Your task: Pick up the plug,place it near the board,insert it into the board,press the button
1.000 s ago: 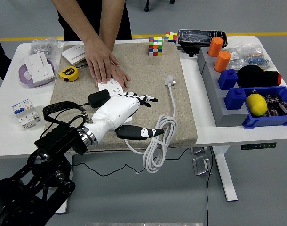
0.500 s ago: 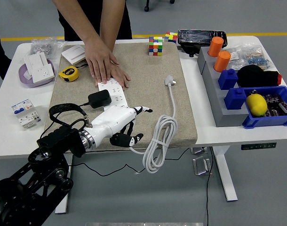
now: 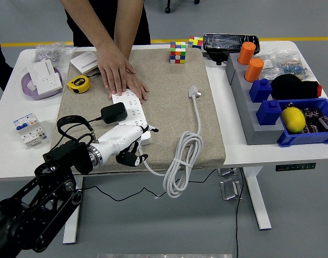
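One robot hand (image 3: 129,146) shows, the left one, low over the near end of the white power strip (image 3: 129,110). Its fingers (image 3: 136,158) are curled in and hold nothing, with one finger poking out toward the right. It seems to touch the strip's near end, but I cannot be sure. The right hand is not in the picture.

A black adapter (image 3: 113,112) is plugged in just behind the hand. A person's hand (image 3: 116,72) presses flat on the far end of the strip to hold it down.

The white plug (image 3: 194,92) lies on the tan mat (image 3: 169,80), well apart from the robot hand, off to the right. Its cord (image 3: 181,158) runs down in a loop that hangs over the edge of the surface (this is the strip's own plug).

What could go wrong? The curled hand could shove the strip or bump the adapter. The hanging loop of cord could also drag on the strip if it gets caught.
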